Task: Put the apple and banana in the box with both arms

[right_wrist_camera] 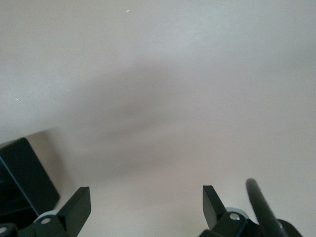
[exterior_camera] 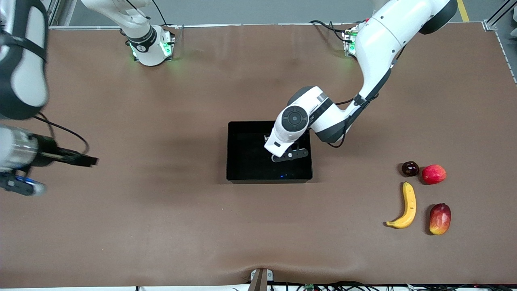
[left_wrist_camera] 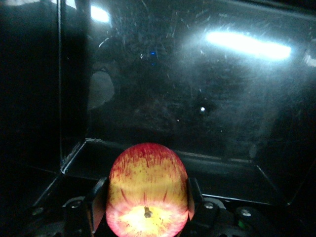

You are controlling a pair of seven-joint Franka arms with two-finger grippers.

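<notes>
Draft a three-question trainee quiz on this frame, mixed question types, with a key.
1. True or false: the left pincer is shut on the apple over the box.
2. Which fruit lies nearest the front camera? A) banana B) red-yellow mango-like fruit C) pinkish-red fruit
3. Fill in: the right pincer hangs with its fingers ____ over bare table, toward the right arm's end.

Key: 1 true; 2 B; 3 open.
</notes>
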